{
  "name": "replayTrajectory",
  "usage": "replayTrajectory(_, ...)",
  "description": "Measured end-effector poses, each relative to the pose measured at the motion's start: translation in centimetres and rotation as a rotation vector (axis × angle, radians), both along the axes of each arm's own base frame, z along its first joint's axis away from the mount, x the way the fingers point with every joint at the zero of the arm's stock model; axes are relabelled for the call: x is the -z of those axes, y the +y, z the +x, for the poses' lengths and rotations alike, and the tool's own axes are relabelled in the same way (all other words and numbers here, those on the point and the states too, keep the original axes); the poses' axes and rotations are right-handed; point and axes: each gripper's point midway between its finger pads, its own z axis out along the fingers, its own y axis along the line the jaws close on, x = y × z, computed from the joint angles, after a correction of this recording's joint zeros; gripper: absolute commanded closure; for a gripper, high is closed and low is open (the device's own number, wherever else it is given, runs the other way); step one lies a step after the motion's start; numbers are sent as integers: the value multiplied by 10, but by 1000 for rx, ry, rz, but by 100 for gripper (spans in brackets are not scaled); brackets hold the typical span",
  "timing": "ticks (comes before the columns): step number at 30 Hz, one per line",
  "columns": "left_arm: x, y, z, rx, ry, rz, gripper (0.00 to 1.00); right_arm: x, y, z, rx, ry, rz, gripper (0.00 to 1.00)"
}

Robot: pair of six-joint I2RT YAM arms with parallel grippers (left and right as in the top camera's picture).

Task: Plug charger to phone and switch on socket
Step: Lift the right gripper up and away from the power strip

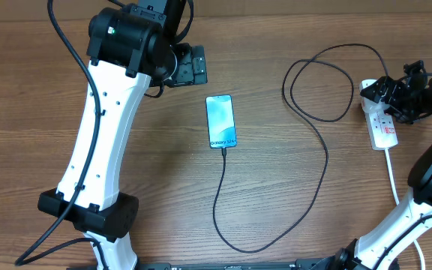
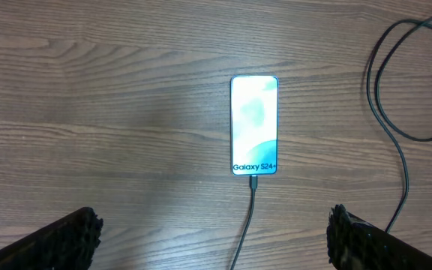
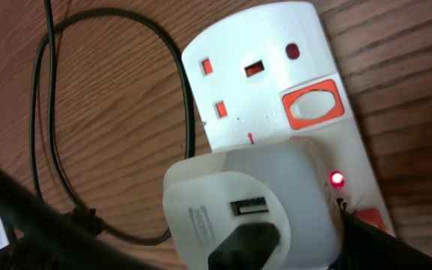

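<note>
The phone (image 1: 221, 121) lies flat mid-table with its cyan screen lit. It also shows in the left wrist view (image 2: 254, 124). The black charger cable (image 1: 325, 161) is plugged into the phone's near end (image 2: 252, 184) and loops right toward the white socket strip (image 1: 385, 131). In the right wrist view a white adapter (image 3: 223, 195) sits in the socket (image 3: 276, 37) with a black plug in its USB port. A red light (image 3: 337, 178) glows beside it. My right gripper (image 1: 391, 96) is open, straddling the adapter, one finger at the strip's near switch (image 3: 370, 219). My left gripper (image 1: 190, 66) is open and empty, back from the phone.
The strip's white cord (image 1: 393, 176) runs toward the front right. A second orange switch (image 3: 313, 103) sits by the free outlet. Cable loops (image 3: 51, 112) lie on the wood left of the strip. The left arm's white link (image 1: 100, 127) spans the table's left side.
</note>
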Motion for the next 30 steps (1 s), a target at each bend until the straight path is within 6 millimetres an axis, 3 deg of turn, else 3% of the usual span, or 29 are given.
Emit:
replayTrajectory(15,0,0,0,0,0,0,0,-1,0,-2,32,18,24,0)
replayTrajectory(22,0,0,0,0,0,0,0,-8,1,-21,104,112,44,0)
replayTrajectory(26,0,0,0,0,0,0,0,-40,-5,-31,139,93,-8,0)
replayTrajectory(30,0,0,0,0,0,0,0,-103,-5,-42,157,-9,-86,0)
